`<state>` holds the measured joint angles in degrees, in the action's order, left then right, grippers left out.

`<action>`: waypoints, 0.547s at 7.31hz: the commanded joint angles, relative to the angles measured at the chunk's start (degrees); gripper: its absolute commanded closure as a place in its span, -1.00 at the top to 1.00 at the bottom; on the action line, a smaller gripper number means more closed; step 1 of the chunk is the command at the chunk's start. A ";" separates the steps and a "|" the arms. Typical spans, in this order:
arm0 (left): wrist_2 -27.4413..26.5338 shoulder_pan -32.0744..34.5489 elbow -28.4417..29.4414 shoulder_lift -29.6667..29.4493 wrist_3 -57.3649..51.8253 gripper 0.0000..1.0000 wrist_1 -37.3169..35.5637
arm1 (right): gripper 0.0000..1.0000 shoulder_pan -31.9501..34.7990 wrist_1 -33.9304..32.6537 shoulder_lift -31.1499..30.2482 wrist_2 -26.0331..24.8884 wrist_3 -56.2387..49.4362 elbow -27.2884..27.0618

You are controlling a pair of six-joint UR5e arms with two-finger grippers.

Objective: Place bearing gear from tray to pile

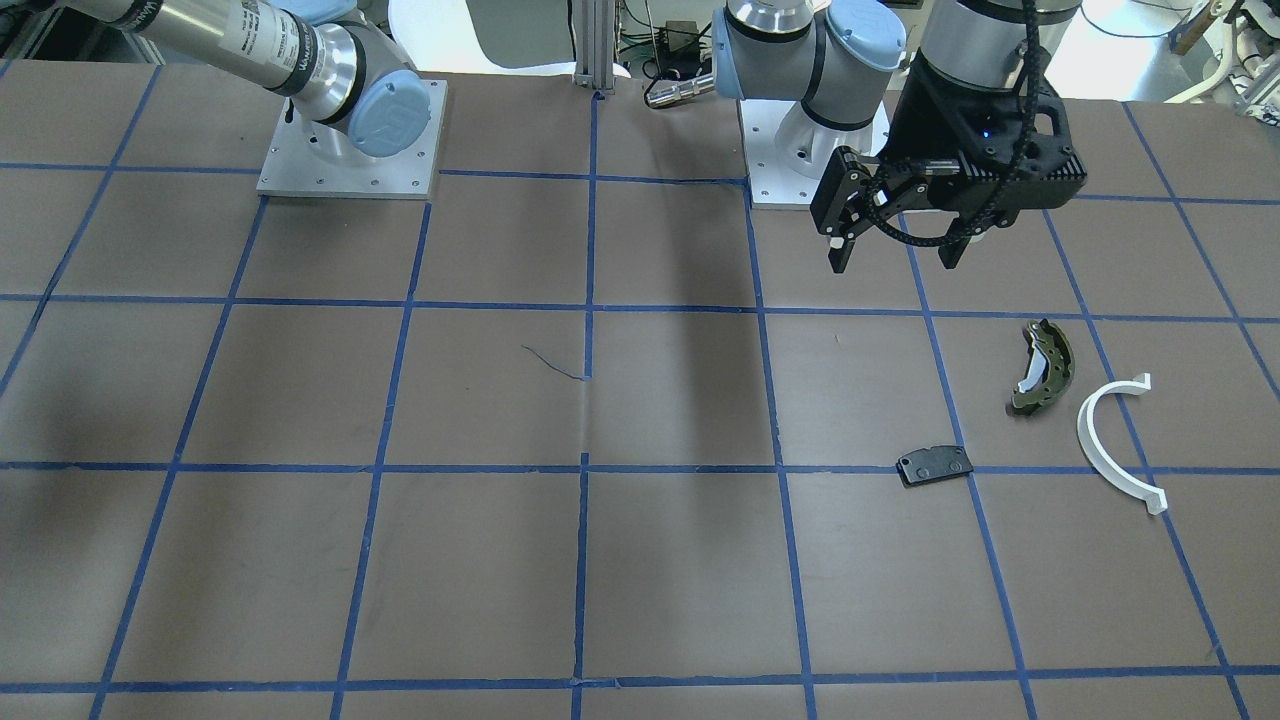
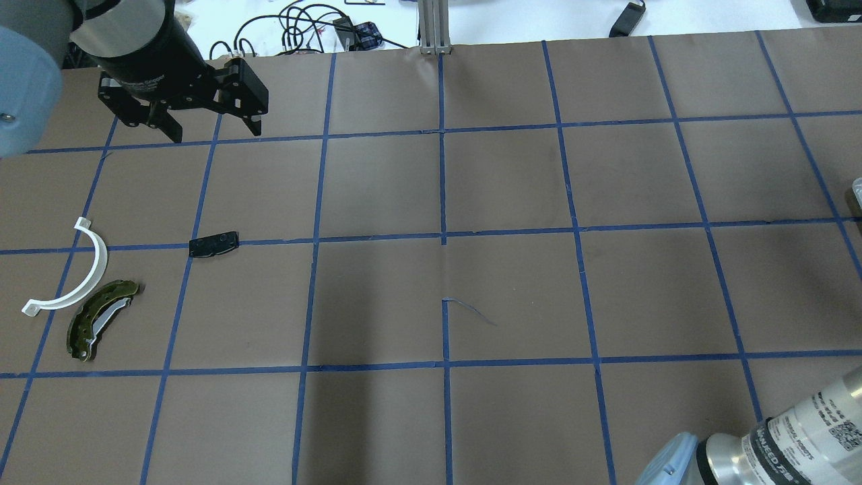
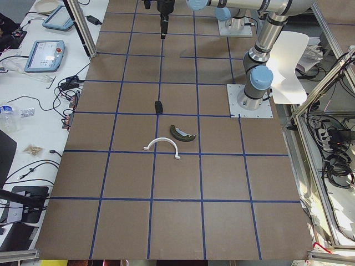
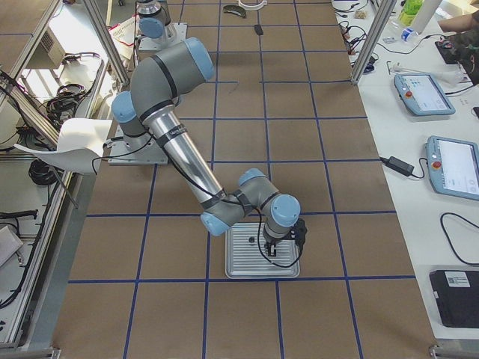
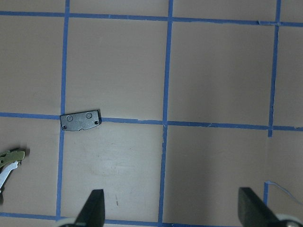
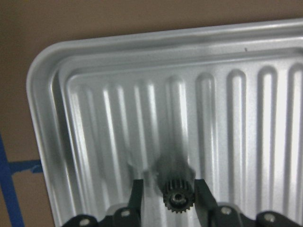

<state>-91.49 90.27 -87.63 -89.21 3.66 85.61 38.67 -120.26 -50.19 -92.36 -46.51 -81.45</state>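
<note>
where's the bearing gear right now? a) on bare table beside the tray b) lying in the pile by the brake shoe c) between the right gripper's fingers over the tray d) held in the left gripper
c: the right wrist view shows the bearing gear between the fingers of the right gripper, over the ribbed tray.

Classed as a robotics lab. Recognised by industrial arms (image 4: pixel 178 149) bolted through metal base plates (image 1: pixel 300 175) onto a table (image 1: pixel 680 400) papered brown and gridded with blue tape (image 1: pixel 300 467). Framed by aluminium posts (image 3: pixel 82 27). Flanked on the far side by a white bench (image 3: pixel 22 133) carrying teach pendants (image 3: pixel 44 55) and loose cables (image 2: pixel 296 23).
</note>
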 commanded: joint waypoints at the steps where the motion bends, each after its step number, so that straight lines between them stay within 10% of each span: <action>1: 0.00 0.00 0.00 0.00 -0.06 1.00 0.00 | -1.00 0.00 0.03 0.00 -0.62 -0.16 0.06; 4: 0.00 0.00 0.00 0.00 0.03 1.00 0.00 | -1.00 0.00 1.95 -1.22 -2.03 -0.51 0.24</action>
<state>-91.49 90.26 -87.63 -89.21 3.64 85.61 38.67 -119.33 -50.80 -93.66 -46.84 -81.25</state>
